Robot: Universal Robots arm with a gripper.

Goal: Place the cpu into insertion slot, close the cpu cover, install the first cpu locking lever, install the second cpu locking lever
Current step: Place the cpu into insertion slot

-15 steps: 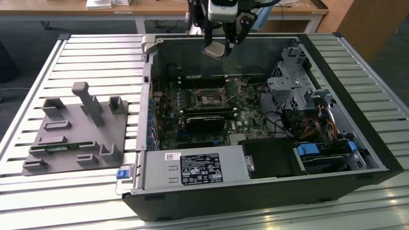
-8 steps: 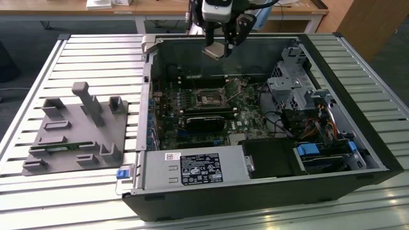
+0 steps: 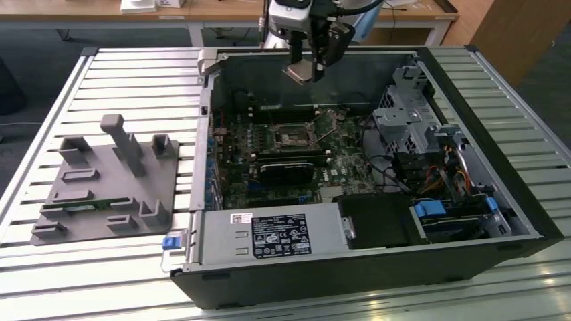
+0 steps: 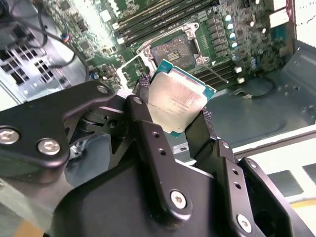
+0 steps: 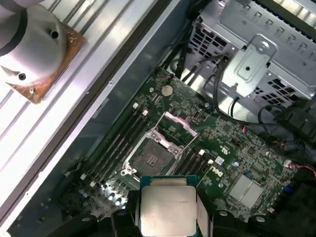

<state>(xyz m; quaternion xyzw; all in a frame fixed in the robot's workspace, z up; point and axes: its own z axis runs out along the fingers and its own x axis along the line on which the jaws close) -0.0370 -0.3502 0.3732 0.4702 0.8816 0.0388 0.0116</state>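
Slatted metal tabletop (image 3: 134,73) carries an open computer case (image 3: 509,174); a wooden desk (image 3: 223,12) stands behind. Green motherboard (image 3: 344,170) lies inside, insertion slot (image 5: 153,158) uncovered, cpu cover (image 5: 177,127) swung open. Pincer (image 4: 175,98) is clamped on the cpu (image 4: 177,104), held above the slot, not touching.

Bench (image 3: 116,73): pale metal slats running across, bright with reflected light, glare strongest along the near edge. Behind it, at the far side of the exterior view, a light wooden table (image 3: 214,10) on white legs; a brown wooden panel (image 3: 513,33) stands at the exterior view's right. Floor (image 3: 36,40) dark grey-blue, seen beyond the bench at the exterior view's left and under the table.
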